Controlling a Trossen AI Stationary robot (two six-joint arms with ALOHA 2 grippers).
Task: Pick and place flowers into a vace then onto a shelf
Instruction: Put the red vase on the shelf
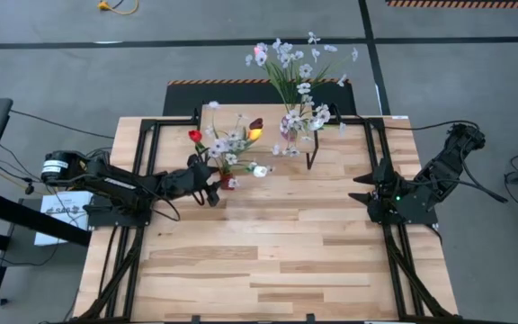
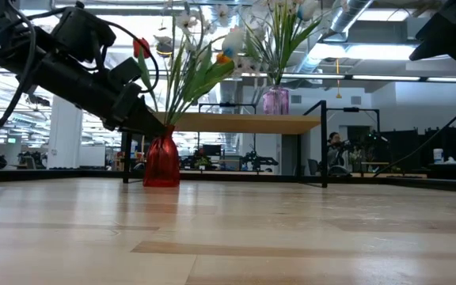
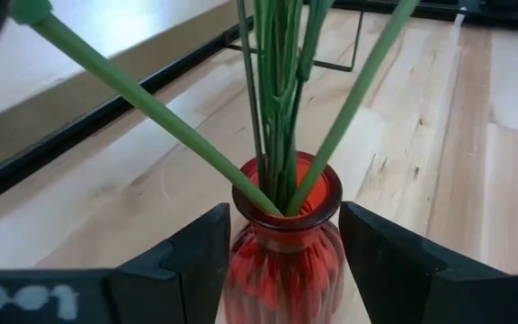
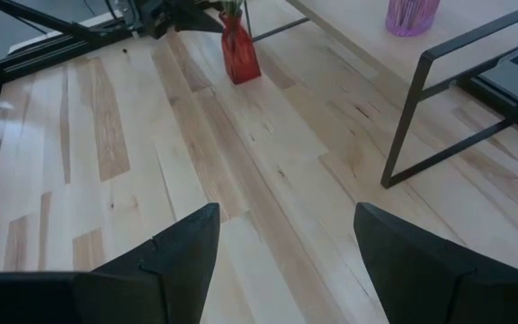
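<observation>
A red glass vase [image 1: 229, 181] stands on the table and holds several green-stemmed flowers [image 1: 227, 144]: a red tulip, an orange one and white blossoms. My left gripper [image 3: 284, 261] is shut on this vase, reaching in from the table's left. A purple vase [image 2: 275, 100] with white sprays [image 1: 297, 67] stands on the shelf [image 2: 244, 123] at the far side. My right gripper [image 4: 286, 261] is open and empty at the table's right [image 1: 369, 191], well apart from both vases. My left gripper pinches the red vase's shoulder [image 3: 281, 243], just under its rim, between its two fingers [image 3: 200, 256], one on each side. The fingers come slanting down from the table's left. The vase stands upright with its base [image 2: 162, 182] on the table, and the stems rise out of its mouth.
The shelf's thin dark legs [image 4: 403, 126] stand on the table on either side of the red vase. Black frame rails [image 1: 147, 180] run along the table's left and right sides. Open tabletop [image 1: 277, 261] lies toward the near edge.
</observation>
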